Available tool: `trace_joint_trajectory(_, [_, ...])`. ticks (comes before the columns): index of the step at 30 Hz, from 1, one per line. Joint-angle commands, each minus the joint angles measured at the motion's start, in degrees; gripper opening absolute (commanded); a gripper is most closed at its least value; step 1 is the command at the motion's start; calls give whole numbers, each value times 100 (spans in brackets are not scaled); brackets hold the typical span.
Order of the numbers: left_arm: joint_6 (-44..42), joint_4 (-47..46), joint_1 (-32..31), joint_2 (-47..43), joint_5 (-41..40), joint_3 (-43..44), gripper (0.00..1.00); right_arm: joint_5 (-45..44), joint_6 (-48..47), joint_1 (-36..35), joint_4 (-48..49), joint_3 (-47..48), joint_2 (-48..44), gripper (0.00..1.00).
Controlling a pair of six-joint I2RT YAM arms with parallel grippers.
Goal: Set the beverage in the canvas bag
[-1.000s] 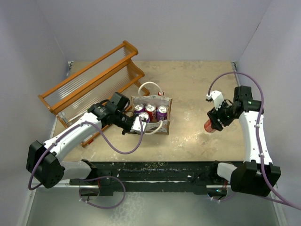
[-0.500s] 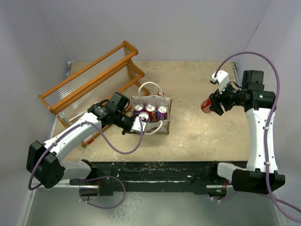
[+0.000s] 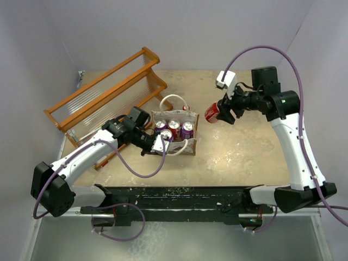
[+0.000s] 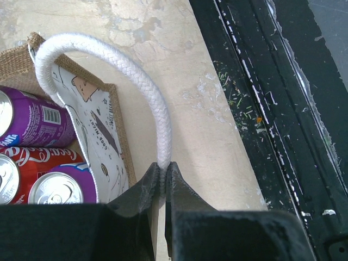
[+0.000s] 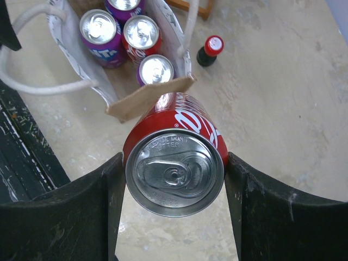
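The right gripper (image 3: pixel 222 110) clamps a red can (image 3: pixel 212 112) across its body, one finger on each side. The can lies roughly on its side, pull-tab end facing the wrist camera. It hangs to the right of the canvas bag (image 3: pixel 175 130), near the bag's far right corner and not inside it. In the right wrist view the can covers part of the bag's tan edge behind it, and whether bag and can touch cannot be told. Only the inner faces of the fingers (image 5: pixel 81 212) show there; their tips are in view beside the can, and the wrist runs out of the picture.

The left gripper (image 3: pixel 158 143) sits at the bag's near left side. Its fingers (image 4: pixel 142 190) are pressed together on the near white rope handle (image 4: pixel 130 70), pinching the rope where it comes down to the bag's edge. The gripper body fills the bottom of the left wrist view and hides the bag's near wall below the pinch.

Inside the bag stand several cans (image 5: pixel 141 35), purple and red, silver tops up. The right wrist view shows four, the farthest cut off by the picture's edge. From above, the left arm covers part of the bag's near left corner.

A wooden rack (image 3: pixel 109 98) stands at the far left of the table (image 3: pixel 239 152). A small dark bottle with a red cap (image 5: pixel 209 50) stands on the table beyond the bag; from above its cap shows just past the bag's far edge.
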State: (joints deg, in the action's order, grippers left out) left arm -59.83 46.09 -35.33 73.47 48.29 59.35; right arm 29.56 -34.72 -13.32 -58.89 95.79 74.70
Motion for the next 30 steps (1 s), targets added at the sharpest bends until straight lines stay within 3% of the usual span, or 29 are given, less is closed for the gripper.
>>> trace_joint_trajectory(1, [-273, 204, -7, 52, 307, 233, 1, 325, 215, -413, 583, 505, 92, 0])
trace_joint_trajectory(7, [-733, 769, -15, 135, 785, 282, 0, 560, 113, -832, 771, 625, 469, 0])
trace_joint_trajectory(14, [-1051, 1103, -16, 179, 570, 220, 0, 922, 141, -1254, 1048, 673, 967, 0])
trace_joint_trajectory(30, [-1058, 1029, -20, 63, 483, 24, 0, 586, 53, -2079, 894, 777, 1842, 0])
